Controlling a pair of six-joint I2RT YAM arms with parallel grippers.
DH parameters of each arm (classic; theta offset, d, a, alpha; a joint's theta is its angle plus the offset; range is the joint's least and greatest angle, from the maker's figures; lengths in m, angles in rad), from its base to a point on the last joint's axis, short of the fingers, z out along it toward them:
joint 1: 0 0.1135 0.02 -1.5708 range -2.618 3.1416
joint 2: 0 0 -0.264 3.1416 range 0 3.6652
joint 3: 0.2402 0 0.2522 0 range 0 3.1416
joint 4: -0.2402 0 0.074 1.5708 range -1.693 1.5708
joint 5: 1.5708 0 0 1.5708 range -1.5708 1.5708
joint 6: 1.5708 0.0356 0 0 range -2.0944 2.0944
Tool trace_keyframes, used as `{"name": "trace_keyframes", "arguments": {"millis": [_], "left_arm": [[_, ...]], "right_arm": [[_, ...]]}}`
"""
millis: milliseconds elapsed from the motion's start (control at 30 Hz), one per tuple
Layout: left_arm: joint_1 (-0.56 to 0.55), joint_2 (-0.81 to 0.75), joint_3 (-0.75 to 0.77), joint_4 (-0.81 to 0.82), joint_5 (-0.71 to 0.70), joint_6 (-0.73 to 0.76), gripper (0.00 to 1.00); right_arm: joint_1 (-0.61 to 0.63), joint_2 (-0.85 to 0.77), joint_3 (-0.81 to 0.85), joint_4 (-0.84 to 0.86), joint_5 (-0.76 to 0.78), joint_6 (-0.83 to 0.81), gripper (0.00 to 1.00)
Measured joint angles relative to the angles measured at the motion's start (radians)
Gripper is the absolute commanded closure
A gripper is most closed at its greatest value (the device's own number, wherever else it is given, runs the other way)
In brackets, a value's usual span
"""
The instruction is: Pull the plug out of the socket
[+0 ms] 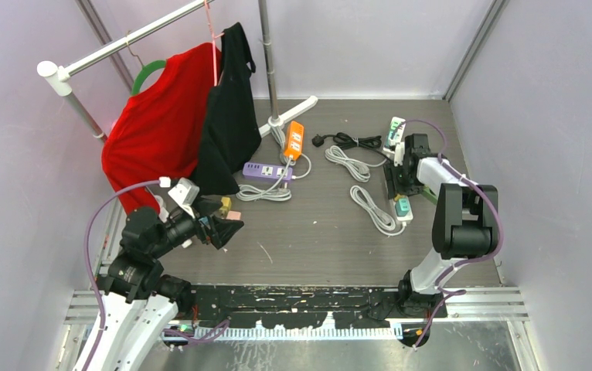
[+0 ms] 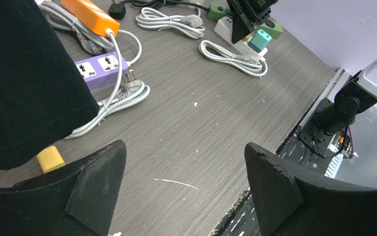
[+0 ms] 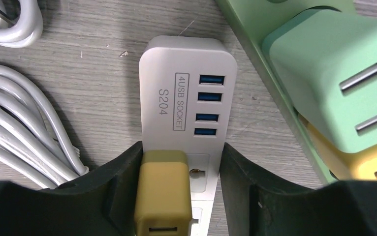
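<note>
Black pads (image 3: 122,187) of my right end effector (image 3: 181,167) stand half-closed around the white socket, pressing both its long sides, gripping it. The plug sits in the white socket (image 3: 189,64) on the surface (image 3: 103,29). It looks rigid, light and probably snug, so I'd grip its flat sides. My left end effector (image 2: 184,152) is spread and empty.
</note>
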Motion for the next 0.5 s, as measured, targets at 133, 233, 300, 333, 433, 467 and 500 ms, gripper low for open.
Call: {"name": "trace_keyframes", "arguments": {"millis": [133, 233, 300, 333, 433, 467, 500], "left_arm": [[-0.003, 0.005, 0.000, 0.000, 0.000, 0.000, 0.11], [-0.006, 0.006, 0.000, 0.000, 0.000, 0.000, 0.11], [-0.007, 0.006, 0.000, 0.000, 0.000, 0.000, 0.11], [-0.007, 0.006, 0.000, 0.000, 0.001, 0.000, 0.11], [-0.007, 0.008, 0.000, 0.000, 0.001, 0.000, 0.11], [-0.007, 0.008, 0.000, 0.000, 0.001, 0.000, 0.11], [-0.008, 0.010, 0.000, 0.000, 0.002, 0.000, 0.11]], "right_arm": [[0.000, -0.001, 0.007, -0.016, -0.035, -0.008, 0.91], [-0.009, -0.028, 0.008, -0.052, -0.148, -0.023, 0.97], [-0.023, -0.071, 0.008, -0.081, -0.243, -0.039, 0.98], [-0.032, -0.103, 0.009, -0.097, -0.300, -0.052, 0.99], [-0.056, -0.193, 0.013, -0.123, -0.438, -0.084, 0.99], [-0.062, -0.222, 0.015, -0.129, -0.483, -0.094, 0.99], [-0.067, -0.245, 0.018, -0.135, -0.522, -0.102, 0.99]]}}
